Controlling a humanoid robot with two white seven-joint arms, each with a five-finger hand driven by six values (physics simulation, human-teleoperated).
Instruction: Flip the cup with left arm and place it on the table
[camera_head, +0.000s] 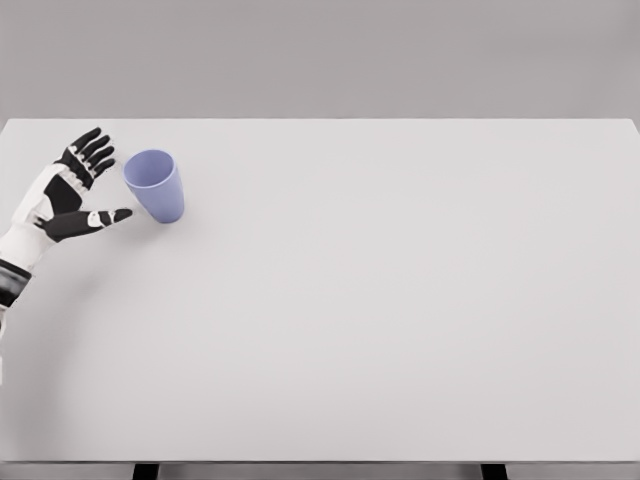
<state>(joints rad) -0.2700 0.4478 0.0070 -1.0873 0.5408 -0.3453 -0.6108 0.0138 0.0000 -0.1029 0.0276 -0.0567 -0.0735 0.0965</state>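
Where table (400, 300) meets left hand (70, 195), lavender cup (155, 185), mouth up

Small light-purple cup (155, 185) on the white table (380, 300), open end showing, upright by the left hand (65, 195). Sits just right of its spread fingers, not touching.

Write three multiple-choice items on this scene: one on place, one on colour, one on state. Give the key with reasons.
1. Where is the cup on the table?
A. far left
B. centre
C. near right

2. What colour is the cup?
A. red
B. pale violet-blue
C. green

3. How is the left hand?
A. closed on the cup
B. fist on the table
C. open beside the cup

Key: 1 A, it sits near the table's far left corner. 2 B, its wall and inside are pale violet-blue. 3 C, fingers are spread, thumb pointing at the cup, nothing held.
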